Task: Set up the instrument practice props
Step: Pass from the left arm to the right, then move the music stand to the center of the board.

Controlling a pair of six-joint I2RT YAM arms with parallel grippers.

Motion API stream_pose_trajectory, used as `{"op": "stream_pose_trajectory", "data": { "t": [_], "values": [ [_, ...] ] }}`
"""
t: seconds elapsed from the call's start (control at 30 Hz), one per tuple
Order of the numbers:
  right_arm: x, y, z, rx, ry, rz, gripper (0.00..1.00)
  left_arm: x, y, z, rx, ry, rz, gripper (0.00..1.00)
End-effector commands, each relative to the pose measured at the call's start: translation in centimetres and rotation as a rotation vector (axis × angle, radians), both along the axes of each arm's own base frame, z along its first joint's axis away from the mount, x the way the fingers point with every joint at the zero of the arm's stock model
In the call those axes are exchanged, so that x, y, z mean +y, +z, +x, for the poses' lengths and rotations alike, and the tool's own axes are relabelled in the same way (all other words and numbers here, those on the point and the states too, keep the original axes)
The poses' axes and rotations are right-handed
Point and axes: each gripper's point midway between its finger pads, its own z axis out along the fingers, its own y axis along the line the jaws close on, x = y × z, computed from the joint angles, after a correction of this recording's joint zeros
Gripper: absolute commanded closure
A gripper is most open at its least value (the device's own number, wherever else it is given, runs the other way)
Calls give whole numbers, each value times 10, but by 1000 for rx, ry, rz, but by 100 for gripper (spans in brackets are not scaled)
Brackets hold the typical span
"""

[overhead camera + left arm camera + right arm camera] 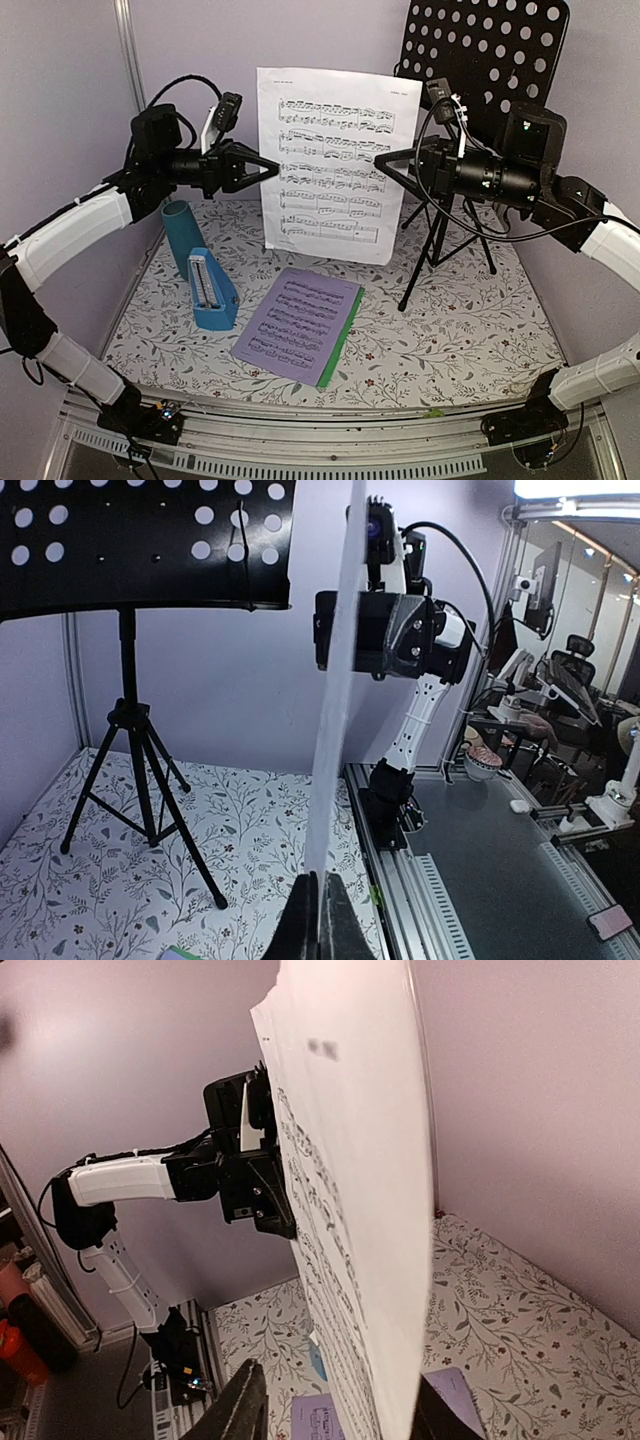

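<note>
A: Pls go near to far. What lies nearest on the table (470,330)?

B: Near the ctr, the flat pages (297,325) lie face up, w/ a green edge showing along their right side. Left of them and a bit farther is the blue metronome (212,292). Just behind it the teal cup (180,232) stands upright. If these two touch, I cannot tell.

A: And the grippers?

B: Both are up in the air at mid depth, w/ the white sheet (330,165) upright btw them, its notes facing the near side. The left gripper (272,168) is pinched closed on the sheet's left edge; in the left wrist view the fingers meet on the paper. The right gripper (380,158) is at the sheet's right edge, but its jaws stand apart. In the right wrist view the paper passes btw the two fingers w/ a gap on one side.

A: The stand?

B: The music stand (485,45) is farthest, at the far right, tripod legs on the table. Its perforated desk is up high. The sheet is apart from it, to its left.
</note>
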Motion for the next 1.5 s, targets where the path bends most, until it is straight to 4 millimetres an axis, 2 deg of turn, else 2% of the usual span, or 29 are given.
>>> {"op": "stream_pose_trajectory", "data": {
  "t": [0.0, 0.07, 0.1, 0.13, 0.17, 0.23, 0.27, 0.33, 0.43, 0.47, 0.53, 0.63, 0.7, 0.8, 0.9, 1.07, 1.13, 1.23, 1.33, 1.47],
  "values": [
    [-15, 13, -4, 18, -40, 30, 66, -9, 1, 2, -9, 5, 7, 100],
    [-17, 15, -3, 33, -55, 33, 79, -14, 0, 4, -9, 3, 9, 100],
    [-20, 15, -1, 43, -79, 29, 90, -17, 0, 5, -6, 4, 10, 100],
    [-23, 11, 2, 57, -104, 17, 96, -21, -1, 6, -6, 4, 11, 100],
    [-27, 10, 5, 62, -135, 11, 100, -24, 0, 8, -8, 8, 10, 100],
    [-40, 10, 12, 66, -213, 5, 100, -31, 1, 16, -7, 46, 8, 100],
    [-48, 13, 15, 64, -263, 5, 100, -35, 2, 22, -5, 77, 7, 92],
    [-69, 20, 22, 54, -377, 13, 100, -42, 5, 38, -2, 172, 2, 67],
    [-108, 51, 25, -9, -545, 70, 100, -51, 11, 58, -32, 321, -22, 45],
    [-121, 64, 25, -34, -595, 96, 100, -54, 14, 62, -47, 357, -33, 43],
    [-143, 94, 20, -96, -662, 142, 100, -57, 22, 72, -64, 421, -71, 41],
    [-165, 135, 5, -181, -700, 198, 100, -65, 32, 82, -67, 470, -116, 40],
    [-185, 157, -4, -224, -749, 240, 100, -75, 40, 83, -79, 476, -150, 40],
    [-215, 187, -21, -308, -816, 285, 100, -100, 46, 84, -94, 474, -186, 41],
    [-239, 208, -40, -370, -850, 353, 100, -132, 61, 76, -109, 440, -225, 44],
    [-272, 229, -66, -457, -897, 422, 100, -185, 76, 56, -145, 432, -274, 43],
    [-280, 234, -74, -476, -900, 436, 100, -215, 63, 57, -138, 440, -259, 43],
    [-285, 235, -79, -484, -900, 431, 100, -245, 66, 54, -141, 438, -278, 42],
    [-285, 233, -81, -483, -895, 408, 100, -268, 70, 50, -155, 431, -322, 41],
    [-289, 231, -87, -483, -887, 401, 100, -279, 72, 48, -166, 450, -387, 37]
  ]
}}
